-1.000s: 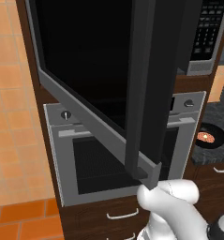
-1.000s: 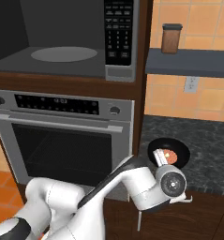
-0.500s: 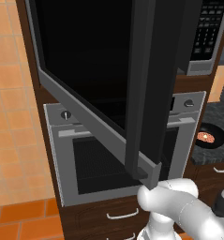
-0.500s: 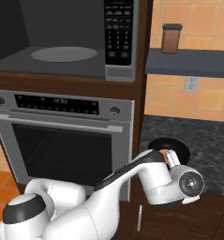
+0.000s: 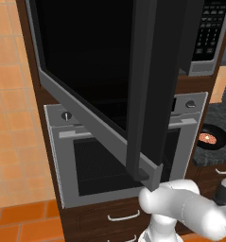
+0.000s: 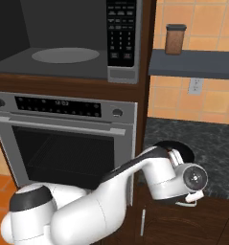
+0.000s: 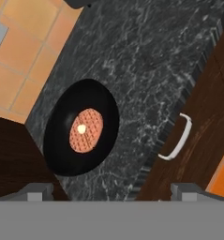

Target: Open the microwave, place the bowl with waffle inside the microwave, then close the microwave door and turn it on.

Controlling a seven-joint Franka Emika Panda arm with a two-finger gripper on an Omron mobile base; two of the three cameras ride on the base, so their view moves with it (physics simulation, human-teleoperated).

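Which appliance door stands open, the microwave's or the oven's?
The microwave door: it swings out, baring the turntable. The oven below stays shut.

Microwave door swung open in left base view, top cut by pic's upper edge; it hides most of microwave behind, just keypad strip showing. Door also covers part of oven front. Bowl with waffle in right base view mostly behind arm, only rim arc visible, waffle hidden. In hand view gripper: 2 fingertips barely poke above bottom band, so jaw gap can't be judged w/ certainty. Microwave cavity's left side in right base view cut by edge.
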